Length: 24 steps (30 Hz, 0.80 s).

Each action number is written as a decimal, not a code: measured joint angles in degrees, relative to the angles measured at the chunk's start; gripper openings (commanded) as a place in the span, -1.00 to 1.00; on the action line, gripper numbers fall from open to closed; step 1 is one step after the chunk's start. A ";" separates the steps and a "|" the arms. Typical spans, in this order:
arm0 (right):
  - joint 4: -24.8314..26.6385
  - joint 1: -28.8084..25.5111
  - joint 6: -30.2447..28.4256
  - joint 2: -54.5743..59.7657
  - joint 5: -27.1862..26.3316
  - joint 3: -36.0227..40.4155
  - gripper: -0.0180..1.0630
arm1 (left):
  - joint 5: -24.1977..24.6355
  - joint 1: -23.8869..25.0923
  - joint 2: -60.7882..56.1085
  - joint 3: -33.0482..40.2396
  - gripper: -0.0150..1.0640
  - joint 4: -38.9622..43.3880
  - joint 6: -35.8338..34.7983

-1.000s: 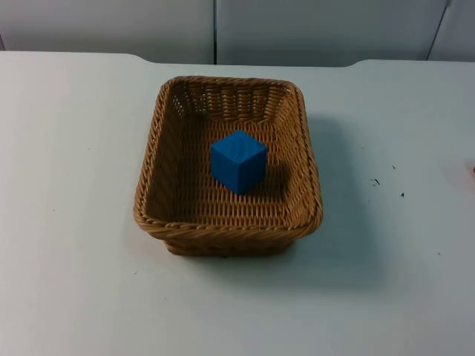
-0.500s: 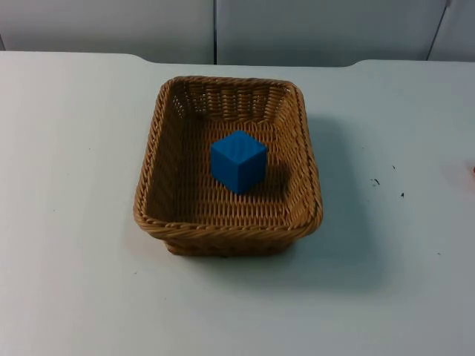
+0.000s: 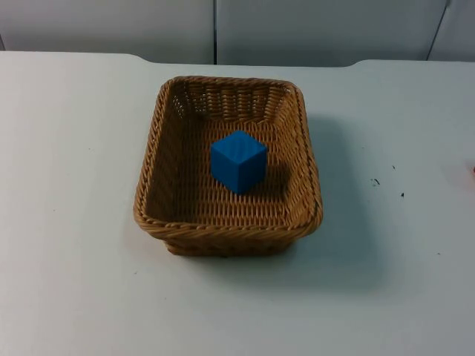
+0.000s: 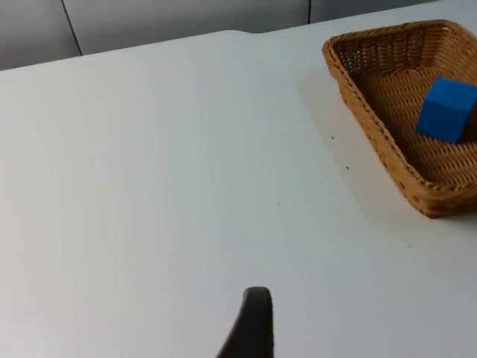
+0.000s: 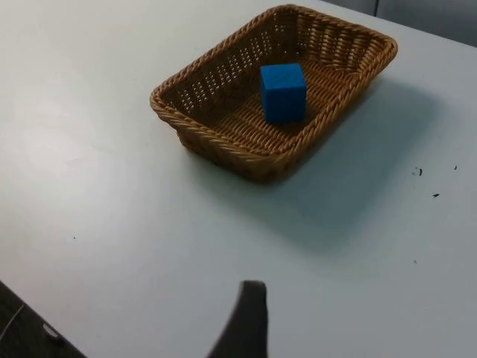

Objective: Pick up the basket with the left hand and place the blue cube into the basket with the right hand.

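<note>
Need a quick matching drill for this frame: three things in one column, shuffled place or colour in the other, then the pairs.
Things:
1. blue cube
2. basket
3. table

Descriptions:
A. white, with a few small dark specks
B. brown wicker, standing on the table
C. inside the basket, on its woven floor

Pairs: 1-C, 2-B, 3-A
</note>
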 measured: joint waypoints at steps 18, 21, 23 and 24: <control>0.00 0.00 0.33 0.00 0.00 0.00 0.98 | 0.23 0.00 -0.09 0.05 0.98 -0.59 1.62; 0.00 0.00 0.33 0.00 0.00 0.00 0.98 | 0.23 0.00 -0.09 0.05 0.98 -0.59 1.62; 0.00 0.00 0.33 0.00 0.00 0.00 0.98 | 0.23 0.00 -0.09 0.05 0.98 -0.59 1.75; 0.00 0.00 0.33 0.00 0.00 0.00 0.98 | 0.23 0.00 -0.09 0.05 0.98 -0.59 1.75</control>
